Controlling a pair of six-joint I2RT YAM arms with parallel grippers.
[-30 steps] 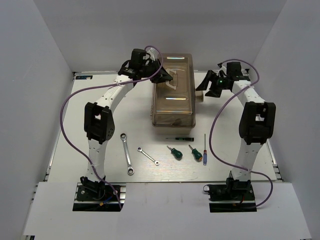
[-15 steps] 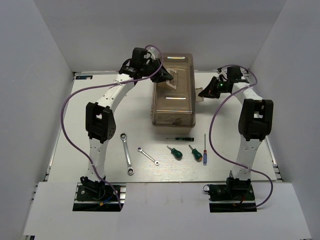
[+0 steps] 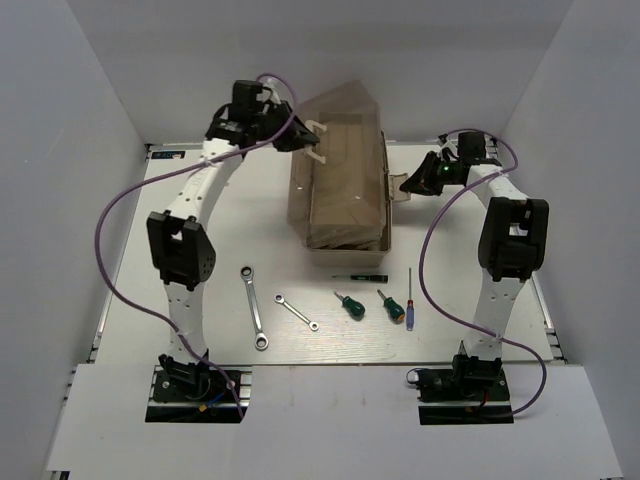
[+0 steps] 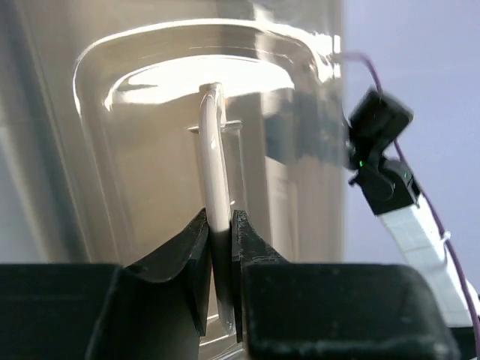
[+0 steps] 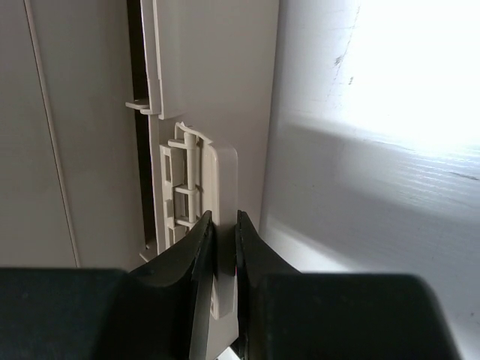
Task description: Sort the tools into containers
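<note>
The toolbox [image 3: 345, 235] stands at the back middle with its translucent brownish lid [image 3: 340, 125] tilted up, and beige trays [image 3: 350, 195] show inside. My left gripper [image 3: 300, 135] is shut on the lid's pale handle [image 3: 313, 140]; the left wrist view shows that handle [image 4: 214, 157] pinched in the left gripper [image 4: 220, 225]. My right gripper [image 3: 408, 186] is shut on the beige side latch [image 5: 219, 187], seen in the right wrist view in the right gripper [image 5: 223, 225]. On the table lie a long wrench [image 3: 254, 306], a short wrench [image 3: 296, 311], two green screwdrivers [image 3: 349, 305] [image 3: 390, 305], a blue screwdriver [image 3: 410, 298] and a dark pen-like tool [image 3: 358, 276].
Grey walls close in the white table [image 3: 150, 260] on the left, right and back. The tools lie in a row in front of the toolbox, between the two arm bases. Purple cables loop beside both arms.
My right gripper closed on the side latch. My left gripper, still holding the handle, moved up and to the left, and the lid has swung open from flat to tilted.
</note>
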